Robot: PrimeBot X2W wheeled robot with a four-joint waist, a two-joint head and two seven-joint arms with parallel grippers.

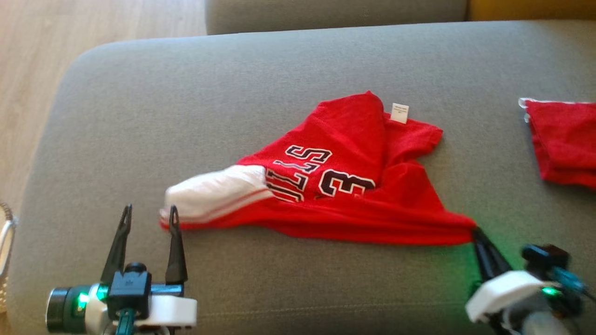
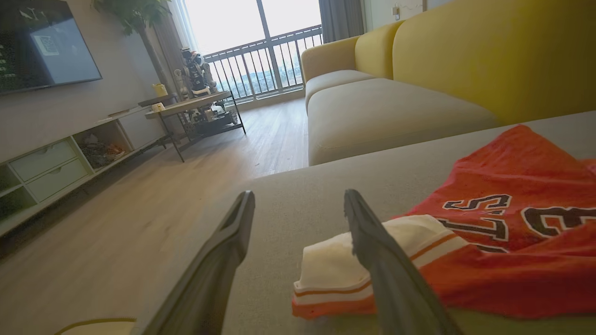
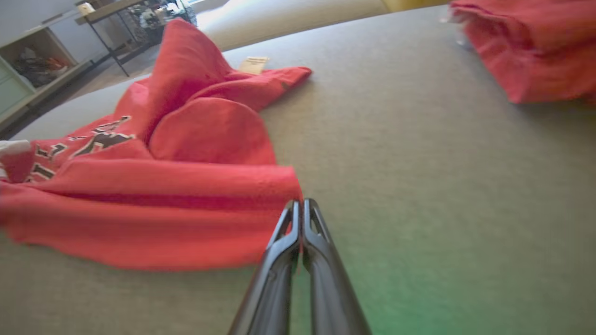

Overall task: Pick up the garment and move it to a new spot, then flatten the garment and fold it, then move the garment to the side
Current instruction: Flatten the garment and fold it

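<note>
The garment (image 1: 354,158) is a red jersey with black-and-white lettering and a white striped sleeve, lying crumpled in the middle of a grey cushion (image 1: 279,60). My right gripper (image 1: 476,230) is shut on the garment's near right corner, which is drawn out to a point. The right wrist view shows the right gripper (image 3: 301,201) closed, with the red cloth (image 3: 186,139) at its tips. My left gripper (image 1: 150,208) stands open just in front of the white sleeve end. In the left wrist view the left gripper (image 2: 299,193) has nothing between its fingers, and the garment (image 2: 512,260) lies to the right.
A second red cloth (image 1: 565,139) lies folded at the cushion's right edge, also seen as the red cloth (image 3: 535,46) in the right wrist view. Wood floor (image 1: 28,70) lies beyond the cushion's left edge. A yellow sofa (image 2: 465,56) stands behind.
</note>
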